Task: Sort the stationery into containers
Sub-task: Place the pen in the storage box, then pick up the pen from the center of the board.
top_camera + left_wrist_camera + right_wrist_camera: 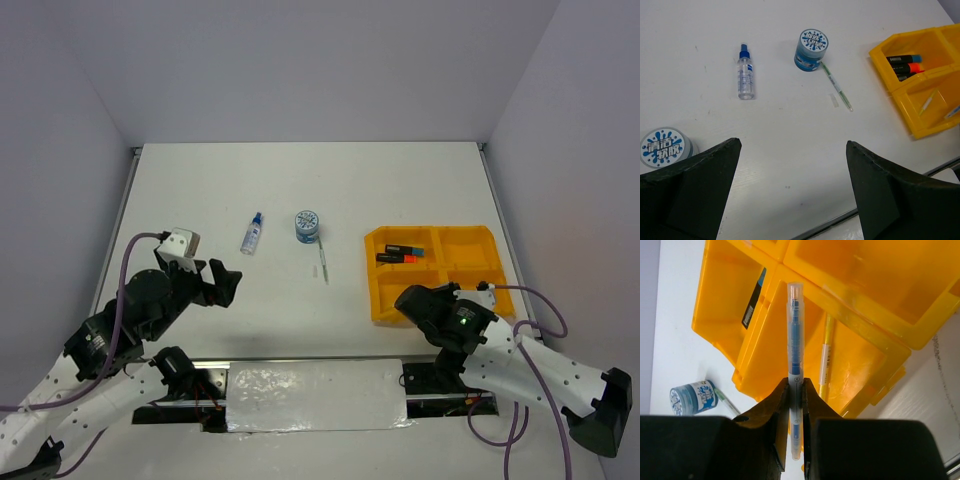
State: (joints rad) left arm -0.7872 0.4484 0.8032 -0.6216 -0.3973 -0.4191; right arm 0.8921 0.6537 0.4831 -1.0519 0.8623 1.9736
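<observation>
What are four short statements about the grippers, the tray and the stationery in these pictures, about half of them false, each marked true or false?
1. The right gripper is shut on a clear pen. True.
2. The left gripper holds the spray bottle. False: it is open and empty, and the bottle lies on the table.
3. Highlighters lie in one compartment of the yellow tray. True.
4. The thin green pen lies inside the tray. False: it lies on the table, beside the round pot.
</observation>
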